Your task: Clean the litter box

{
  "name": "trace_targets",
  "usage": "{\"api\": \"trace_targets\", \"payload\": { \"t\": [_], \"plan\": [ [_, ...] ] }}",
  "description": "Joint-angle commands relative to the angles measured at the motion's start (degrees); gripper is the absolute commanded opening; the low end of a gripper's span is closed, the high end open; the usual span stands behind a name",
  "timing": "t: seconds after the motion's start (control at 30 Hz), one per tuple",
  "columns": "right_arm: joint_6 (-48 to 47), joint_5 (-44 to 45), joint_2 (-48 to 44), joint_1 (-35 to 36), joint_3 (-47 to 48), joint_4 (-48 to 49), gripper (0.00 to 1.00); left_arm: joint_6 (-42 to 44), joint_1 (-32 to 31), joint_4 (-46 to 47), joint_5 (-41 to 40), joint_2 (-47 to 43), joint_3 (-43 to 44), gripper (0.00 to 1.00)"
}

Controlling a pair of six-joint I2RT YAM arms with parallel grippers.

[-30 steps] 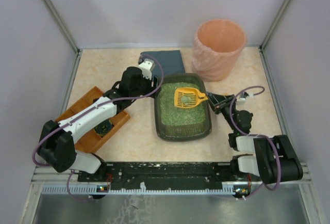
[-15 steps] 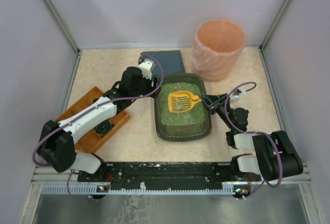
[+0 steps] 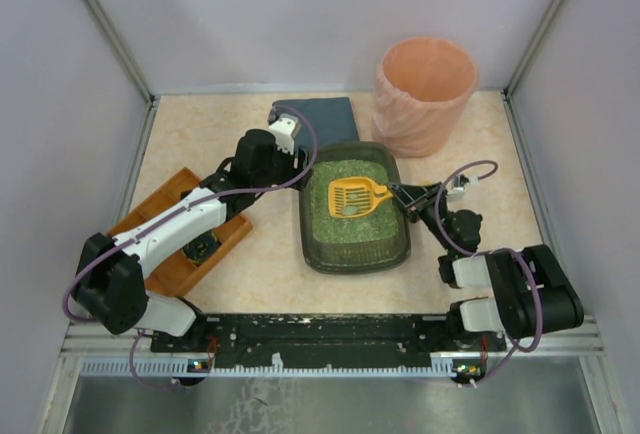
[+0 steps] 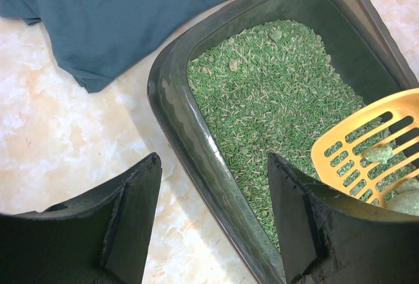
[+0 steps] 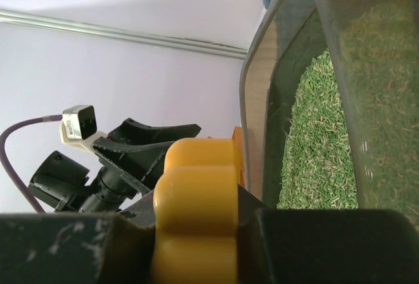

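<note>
At the centre of the top view, the litter box (image 3: 306, 216) lies with its long axis running from the upper to the lower part of the frame, and green granular litter (image 3: 350, 229) fills it. The right gripper (image 3: 408, 198), just right of the box's right rim, is clamped tight on the handle of a yellow slotted litter scoop (image 3: 350, 197). The scoop's blade reaches leftward across the box's short axis and sits over the upper half of the litter. In the left wrist view, pale clumps (image 4: 380, 154) lie on the blade. The left gripper (image 4: 213, 164) stands about three-quarters open and holds nothing. Its fingers (image 4: 131, 218) straddle the box's left wall, with no visible contact. The peach round bin (image 3: 425, 94) stands in the upper right of the frame, beyond the box's upper right corner. A transfer to it would therefore run up and right from the scoop, and the right arm is the nearer one.
</note>
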Motion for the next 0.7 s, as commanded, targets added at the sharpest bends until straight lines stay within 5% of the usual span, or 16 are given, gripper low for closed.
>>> {"api": "trace_targets", "payload": {
  "t": [0.0, 0.33, 0.67],
  "plan": [
    [-0.6, -1.8, -3.9, -0.4, 5.1, -2.4, 0.0, -0.1, 0.0, 0.7, -0.6, -1.3, 0.3, 0.72],
    [-7.0, 0.2, -14.0, -4.7, 20.6, -30.9, 0.0, -0.1, 0.0, 0.6, -0.9, -0.9, 0.3, 0.72],
    [-3.0, -1.0, -3.1, -12.8, 42.9, -35.0, 0.0, -0.2, 0.0, 0.5, -1.0, -0.4, 0.5, 0.72]
  ]
}}
